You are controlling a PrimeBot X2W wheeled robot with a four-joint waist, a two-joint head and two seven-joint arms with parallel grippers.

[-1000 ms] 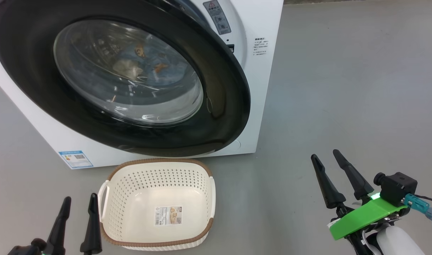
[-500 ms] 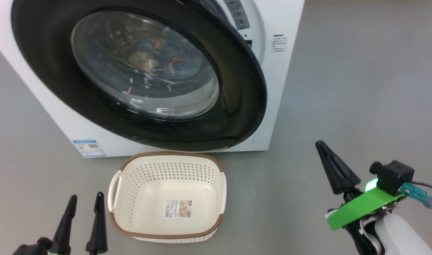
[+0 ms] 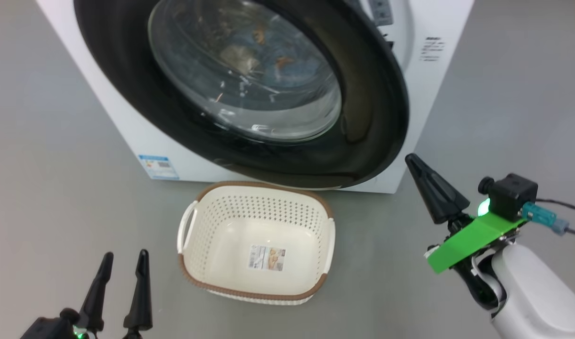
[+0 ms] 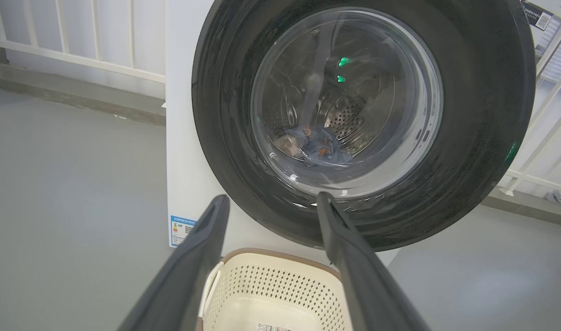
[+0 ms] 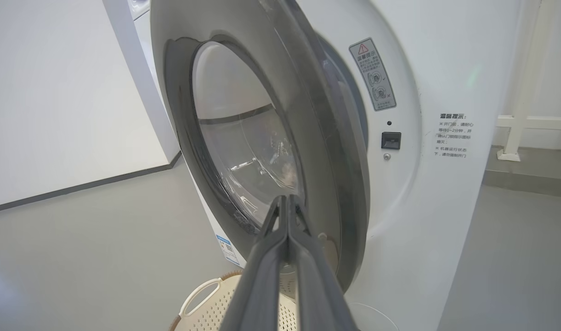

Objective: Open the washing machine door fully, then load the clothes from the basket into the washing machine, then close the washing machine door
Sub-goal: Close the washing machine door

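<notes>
On the grey floor (image 3: 56,141) in the head view stands the washing machine (image 3: 433,84), a white front-loader with a blue energy sticker (image 3: 158,167) at its lower corner. The washing machine door (image 3: 372,117), black-rimmed with a bulging glass bowl, lies across the opening. In the right wrist view its free edge stands off the white front, so the door is ajar. A latch socket (image 5: 391,140) and a warning label (image 5: 372,73) are exposed beside it.

The clothes (image 4: 317,145), light blue with orange figures, lie low in the perforated drum (image 4: 349,119), visible through the glass. The basket (image 3: 221,221) sits upright on the floor just in front of the machine, below the door. Its cream bottom carries a paper label (image 3: 267,258).

Left gripper (image 3: 126,256): low, to the left of the basket and apart from it, jaws wide and holding nothing. In its wrist view they frame the door's lower rim and the basket's far edge.

Right gripper (image 3: 415,165): raised to the right of the basket, near the door's lower right rim; contact cannot be told. Its jaws are pressed together with nothing between them.
</notes>
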